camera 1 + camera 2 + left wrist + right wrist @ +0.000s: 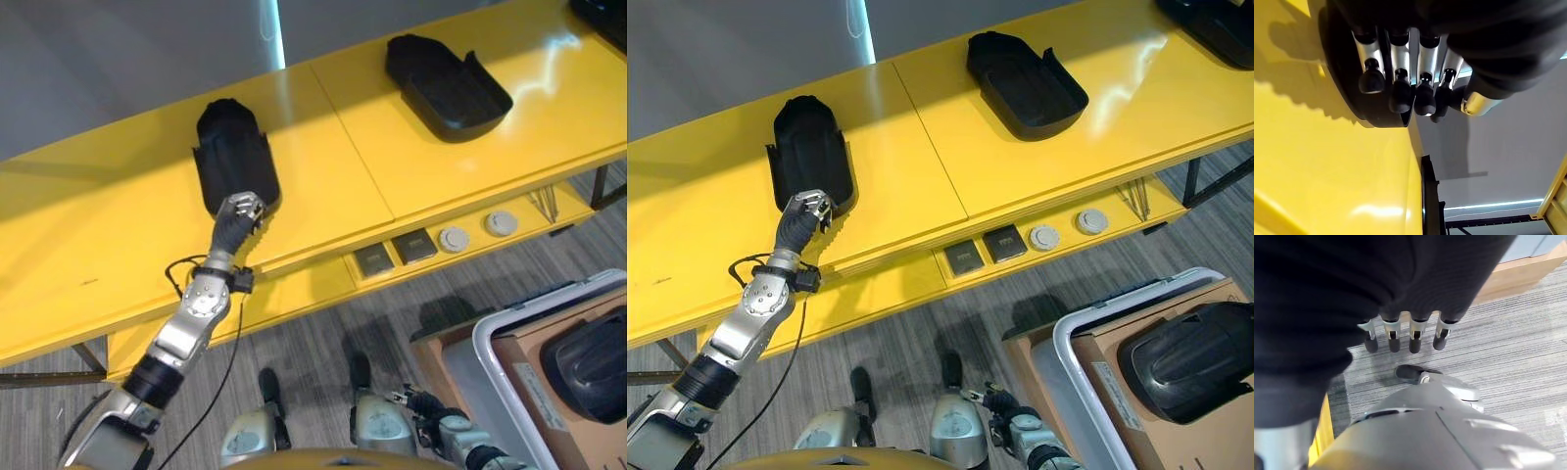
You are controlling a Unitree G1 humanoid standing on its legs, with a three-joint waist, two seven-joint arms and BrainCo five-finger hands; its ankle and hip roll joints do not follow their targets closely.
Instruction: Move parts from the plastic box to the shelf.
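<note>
Grey plank floor, grey wall behind, and a long yellow shelf running across the top of my view. Two black parts are lying on that shelf: one toward the shelf's left half near the front edge, a second one well apart toward the right end, and a third dark piece is showing at the far right corner.

I'm working the left robot hand at the near end of the left part. In the left wrist view its fingers are curled into a fist at the part's near end, dark tips not on the rim, so I'm reading it as closed but empty, not spread. The part is resting flat on the shelf, long axis running from the front edge back toward the wall, so it is lying straight ahead of the hand, roughly in line with the forearm.

The right robot hand is hanging low over the floor, fingers relaxed and straight, holding nothing. It is sitting just beside the plastic box at lower right, where another black part is waiting in the cardboard liner.

My judgement: the left is finishing a placement and is only nudging the part into place; the right arm is clearly nearer the box for the next pick.
</note>
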